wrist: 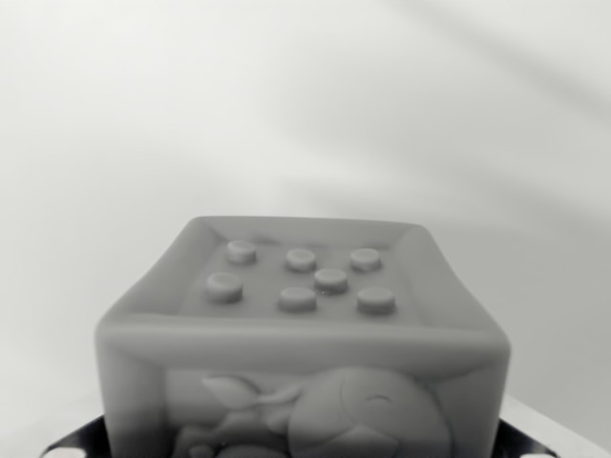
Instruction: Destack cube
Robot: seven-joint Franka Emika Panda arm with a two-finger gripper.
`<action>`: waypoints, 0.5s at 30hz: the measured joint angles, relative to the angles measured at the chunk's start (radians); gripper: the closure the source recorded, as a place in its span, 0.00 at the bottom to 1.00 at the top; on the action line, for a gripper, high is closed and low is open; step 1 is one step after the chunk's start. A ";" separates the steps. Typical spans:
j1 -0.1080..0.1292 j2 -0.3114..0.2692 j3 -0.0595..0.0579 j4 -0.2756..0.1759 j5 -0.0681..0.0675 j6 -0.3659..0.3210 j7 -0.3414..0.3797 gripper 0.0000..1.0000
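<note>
I cannot determine the type of place from my wrist view. Only a plain pale surface point(305, 105) appears behind the embossed cube point(301, 324).

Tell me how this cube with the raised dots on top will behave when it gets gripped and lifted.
The cube looks soft: its rounded, slightly bulging edges suggest it may give a little under the squeeze. The raised dots and the relief picture on the near face probably help grip. Its flat, broad faces make rolling unlikely. Parts of the gripper fingers show in the wrist view.
</note>
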 joint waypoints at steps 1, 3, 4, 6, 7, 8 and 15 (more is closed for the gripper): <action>0.000 0.007 0.000 0.001 0.000 0.007 0.000 1.00; 0.000 0.023 0.000 0.003 0.001 0.021 -0.001 1.00; 0.000 0.031 0.000 0.004 0.001 0.027 -0.001 1.00; 0.000 0.048 0.001 0.007 0.002 0.041 -0.002 1.00; 0.000 0.053 0.001 0.008 0.002 0.045 -0.002 1.00; 0.000 0.061 0.001 0.009 0.002 0.052 -0.002 1.00; -0.001 0.109 0.003 0.019 0.003 0.090 -0.003 1.00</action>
